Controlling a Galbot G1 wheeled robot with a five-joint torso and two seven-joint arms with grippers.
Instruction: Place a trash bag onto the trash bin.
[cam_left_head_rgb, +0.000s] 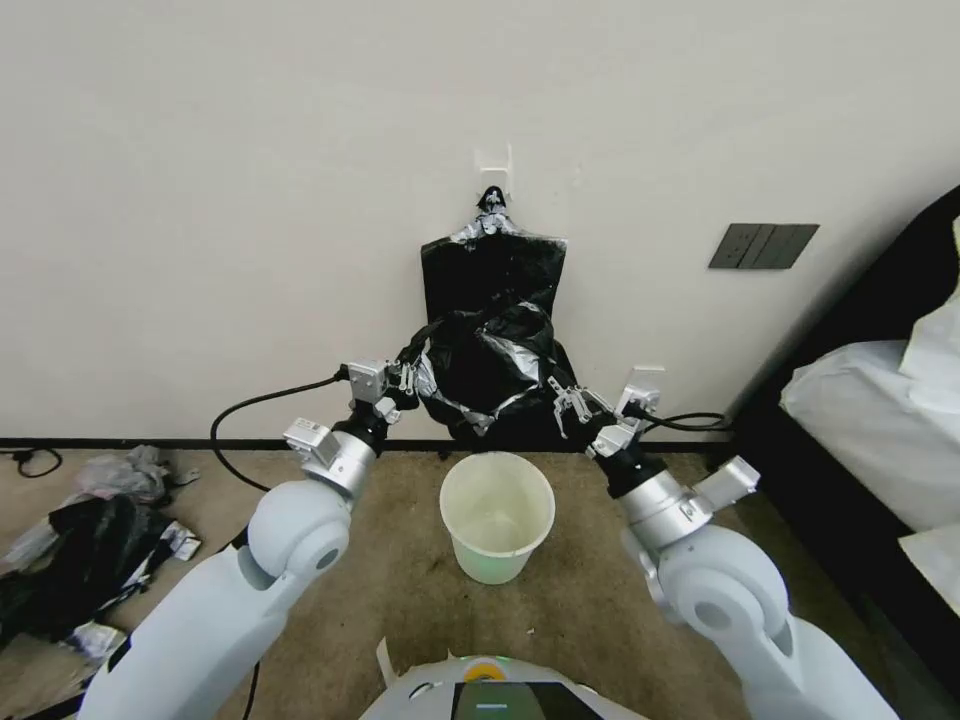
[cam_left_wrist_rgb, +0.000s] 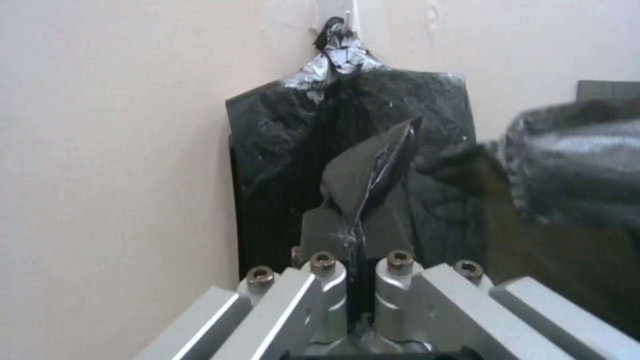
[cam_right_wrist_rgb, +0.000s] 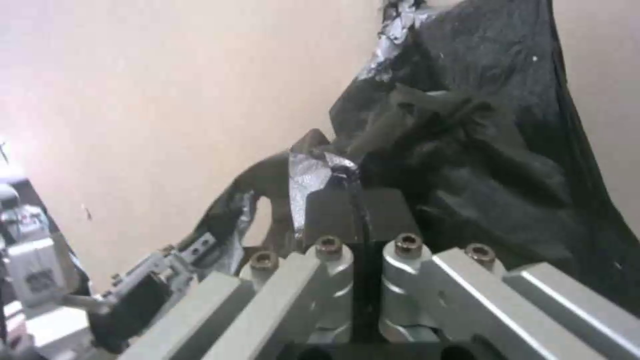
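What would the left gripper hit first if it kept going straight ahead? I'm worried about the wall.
Probably the hanging bundle of black bags, before the wall; depth is unclear. The left gripper is shut on the trash bag.

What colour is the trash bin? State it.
Pale cream, greenish toward its base: the trash bin shows best in the head view.

Soft even light, blurry wrist views
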